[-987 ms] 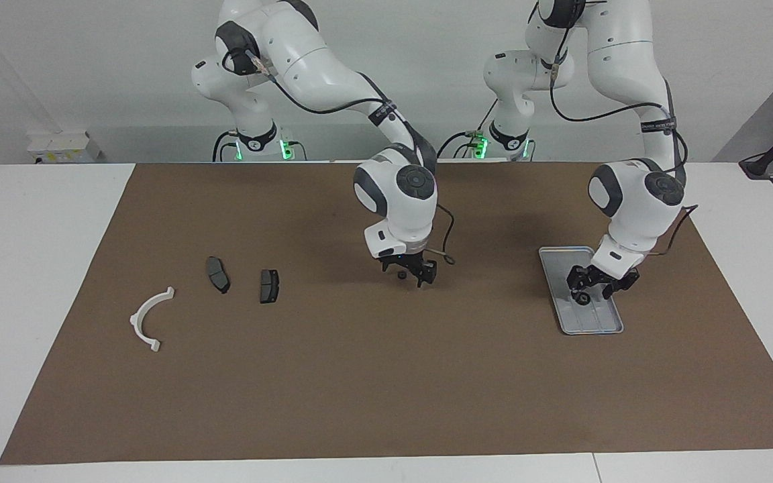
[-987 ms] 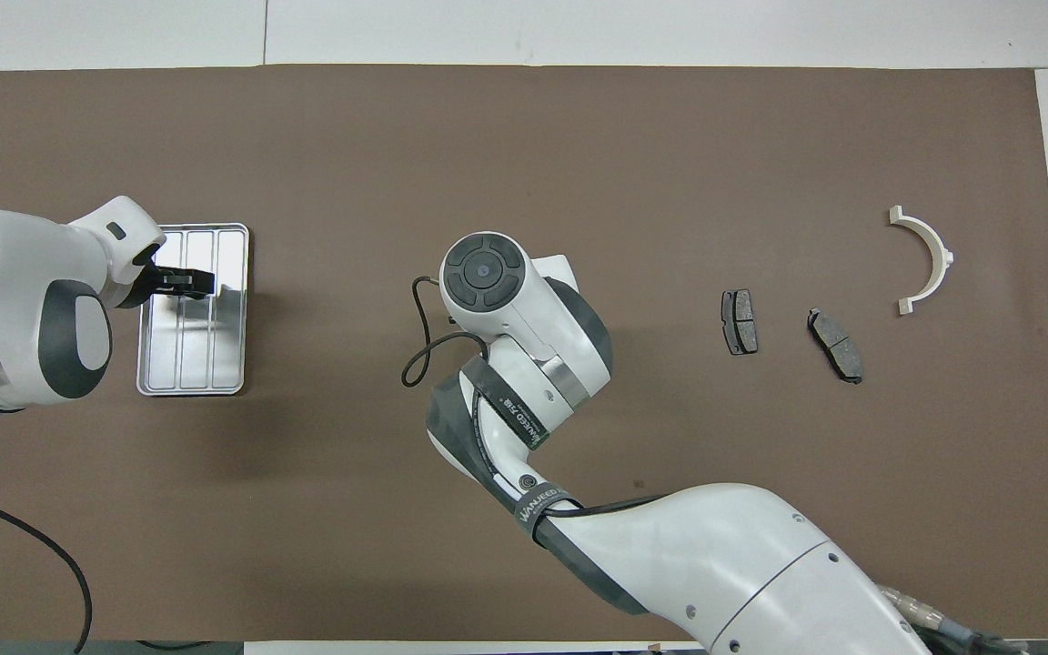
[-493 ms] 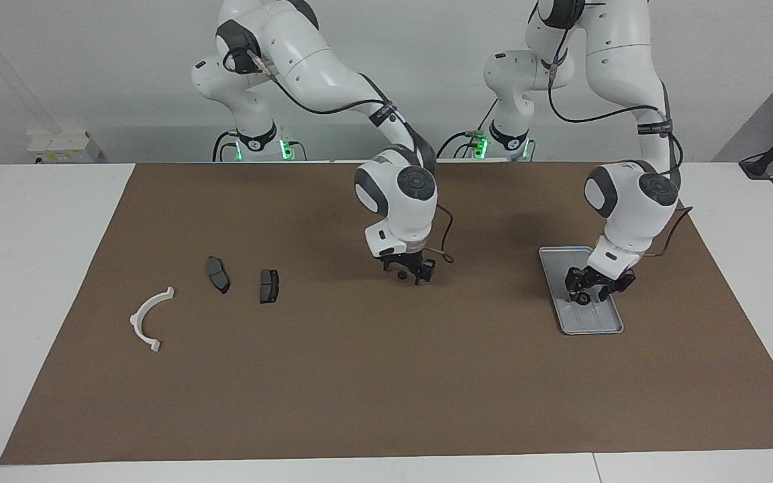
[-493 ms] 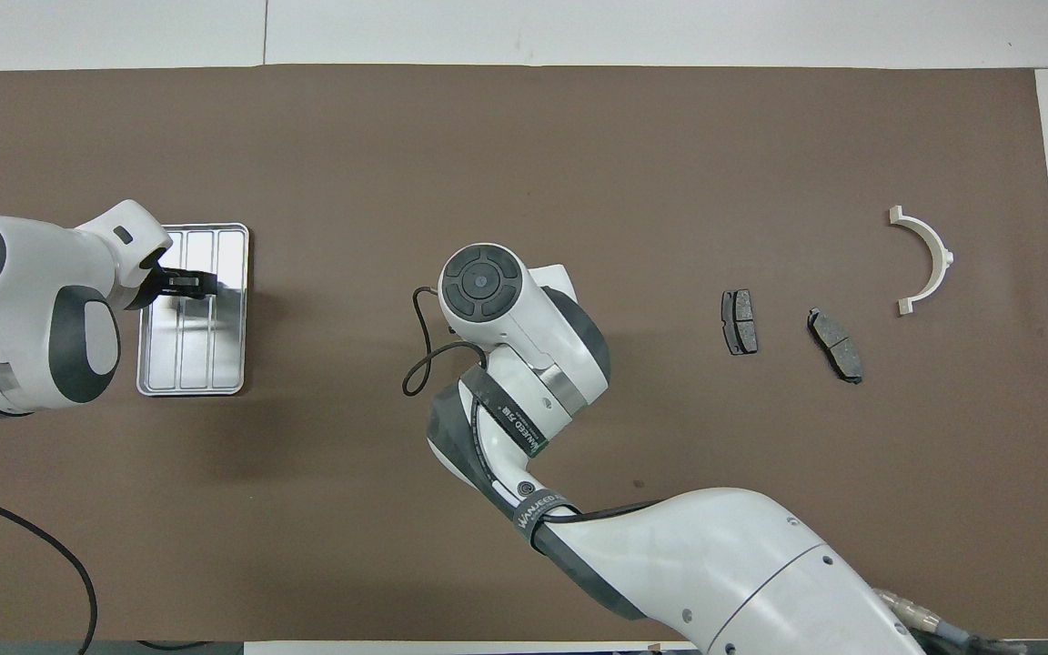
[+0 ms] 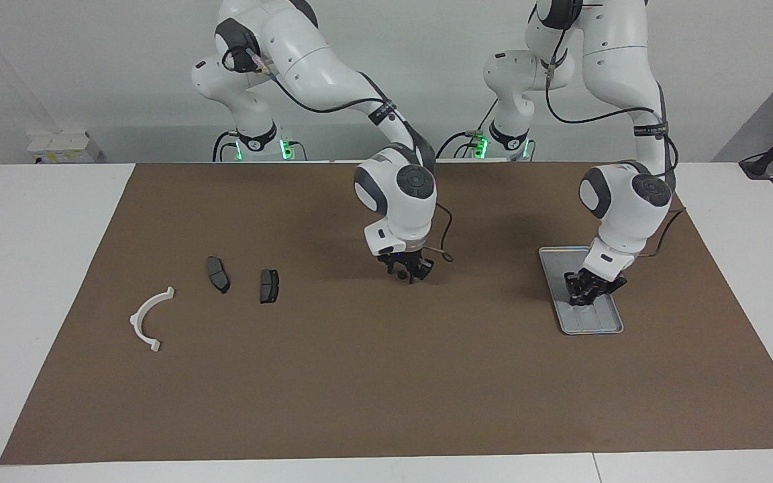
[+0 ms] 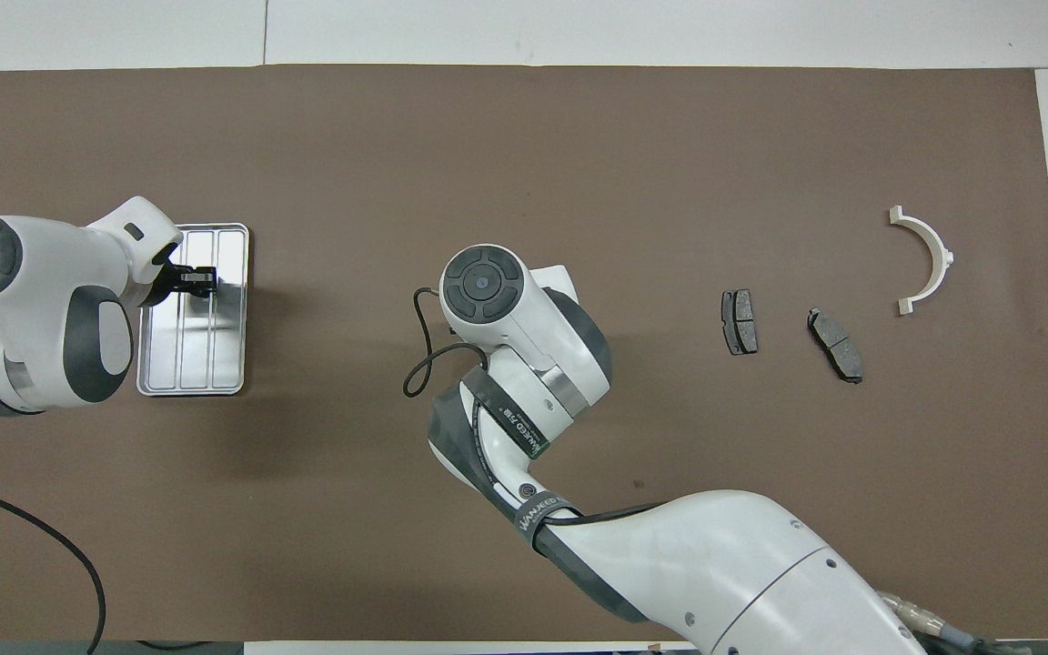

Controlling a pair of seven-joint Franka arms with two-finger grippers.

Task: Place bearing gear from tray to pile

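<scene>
Bearing gear: not separately resolvable. Only a small dark mass shows at the left gripper (image 5: 586, 293) tips, low over the tray (image 5: 556, 282). The gear's orientation and long axis cannot be read.

Tray: silver-grey, rectangular, rounded corners, raised rim, three lengthwise channels visible from overhead. Long axis runs toward and away from the robots, skewed slightly in the facing view. It lies flat on the brown mat (image 5: 386, 376) at the left arm's end of the table.

Left gripper: down inside the tray's outline, near the middle of its length, tips at or just above the tray floor. Contact cannot be confirmed. From overhead the fingers (image 6: 201, 277) show dark and drawn close together, but whether they hold the gear cannot be told.

Right gripper (image 5: 410, 272): low over bare mat near the table's middle, well apart from the tray and the pile; arm moves slowly. Finger state cannot be told.

Pile, toward the right arm's end:
- Two dark grey brake-pad pieces (image 5: 269, 286) lie side by side, near each other but not touching, long axes roughly toward and away from the robots.
- The white half-ring bracket (image 5: 148, 319) lies flat, farther from the robots than the pads and closer to the table end, apart from them.
</scene>
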